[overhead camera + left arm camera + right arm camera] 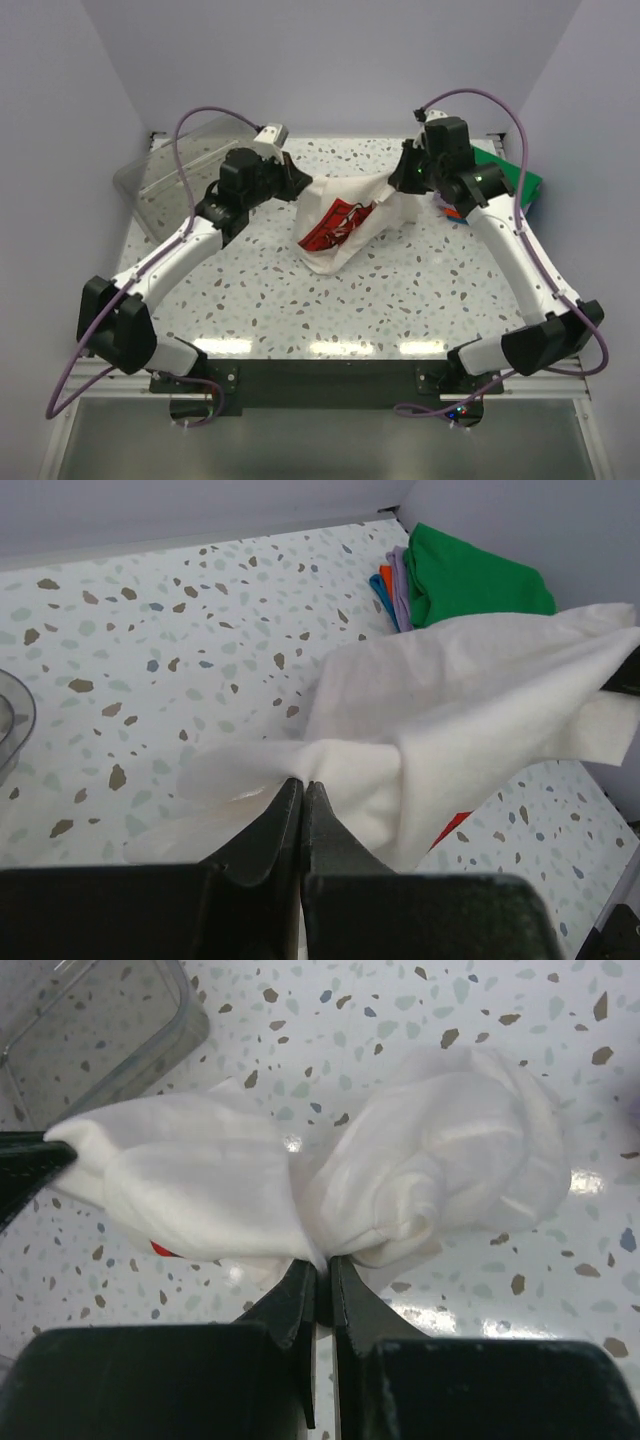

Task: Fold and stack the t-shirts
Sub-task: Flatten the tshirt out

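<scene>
One cream-white t-shirt (345,218) hangs stretched between the two arms above the middle of the speckled bench (420,290), red print showing, its lower end sagging toward the surface. At one bunched edge the left gripper (302,783) is pinched tight on the cloth; the right gripper (322,1263) clamps the opposite edge. Behind, the folded shirts (470,575), green on top, lie stacked at the far right corner, and a clear tub (170,175) sits far left.

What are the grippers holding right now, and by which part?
Both hold the cream-white t-shirt: left gripper pinches a bunched edge at one end, right gripper the opposite end.
</scene>
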You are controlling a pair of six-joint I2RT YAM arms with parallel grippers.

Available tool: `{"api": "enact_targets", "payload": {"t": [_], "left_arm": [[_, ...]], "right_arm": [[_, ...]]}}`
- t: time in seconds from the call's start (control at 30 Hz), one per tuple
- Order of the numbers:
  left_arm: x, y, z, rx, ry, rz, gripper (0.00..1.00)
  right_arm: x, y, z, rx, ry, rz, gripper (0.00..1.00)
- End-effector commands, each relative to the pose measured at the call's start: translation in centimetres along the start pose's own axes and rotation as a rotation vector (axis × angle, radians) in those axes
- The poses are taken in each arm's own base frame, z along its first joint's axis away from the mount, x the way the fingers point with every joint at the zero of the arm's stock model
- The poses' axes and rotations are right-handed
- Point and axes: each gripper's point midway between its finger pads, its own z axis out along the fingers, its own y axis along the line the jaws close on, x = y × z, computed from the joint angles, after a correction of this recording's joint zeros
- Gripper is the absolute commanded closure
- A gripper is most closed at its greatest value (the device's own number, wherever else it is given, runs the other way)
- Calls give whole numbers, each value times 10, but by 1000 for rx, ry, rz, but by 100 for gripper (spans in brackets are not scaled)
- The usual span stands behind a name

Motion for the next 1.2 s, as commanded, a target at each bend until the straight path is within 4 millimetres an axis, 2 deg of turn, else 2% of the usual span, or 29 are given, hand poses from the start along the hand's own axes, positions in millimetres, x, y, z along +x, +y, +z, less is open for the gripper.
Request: {"api": "enact_targets", "payload": {"t": [0.0,0.1,0.13,0.2,0.23,0.27,0.37,0.43,0.5,0.53,0.6,0.63,0.67,0.7,0.73,0.77,0.83,0.87,0.93,0.97,1.0,1.03,1.1,1.13,1.17], "left_arm": [[-27,-3,-34,-69,-81,13,100],[-26,-3,-54,-98,-47,55,100],[-27,-4,-59,-100,-39,69,100],[-34,-12,-77,-95,-40,71,100],[-36,-16,-84,-92,-45,68,100],[-47,-22,-98,-92,-82,69,100],[-63,-32,-129,-113,-109,57,100],[-70,-34,-141,-126,-127,55,100],[-68,-31,-145,-145,-121,49,100],[-63,-27,-141,-153,-110,46,100],[-37,-11,-120,-190,-22,30,100],[-18,0,-103,-213,46,21,100],[-9,9,-95,-245,77,20,100],[-2,19,-87,-273,101,30,100],[12,32,-73,-310,146,32,100],[8,43,-69,-368,143,44,99],[9,52,-61,-399,159,70,77],[8,53,-55,-406,174,75,54],[5,53,-55,-407,173,77,36],[4,52,-58,-406,166,76,33],[6,52,-60,-406,164,70,31],[7,51,-63,-405,162,68,30],[32,61,-70,-436,220,60,30],[42,65,-74,-452,243,54,29],[65,75,-81,-486,305,48,30]], "right_arm": [[-5,-11,-58,51,-26,-52,100],[-4,-16,-88,56,-69,-50,100],[-7,-14,-104,40,-105,-42,100],[-7,-11,-119,15,-122,-40,100],[-10,-8,-135,-7,-153,-39,100],[-6,-6,-142,-25,-143,-40,100],[-1,-1,-163,-62,-140,-36,100],[3,-2,-166,-61,-127,-24,100],[9,4,-160,-96,-101,-18,100],[20,1,-147,-85,-61,-10,100],[22,-5,-123,-46,-35,-4,100],[29,-11,-108,-15,-8,-2,100],[24,-12,-96,-3,-20,-5,100],[26,-16,-75,29,10,-9,100],[26,-26,-62,80,11,-22,96],[22,-29,-50,106,6,-26,87],[24,-40,-23,169,48,-35,59],[26,-41,-18,180,71,-38,38],[31,-40,-11,178,111,-36,28],[34,-41,-11,179,117,-32,23],[45,-46,-9,190,139,-30,21],[47,-48,-15,192,126,-18,19],[59,-53,-17,202,130,-8,16],[77,-61,-14,222,167,1,16],[81,-64,-18,227,159,5,16]]}}
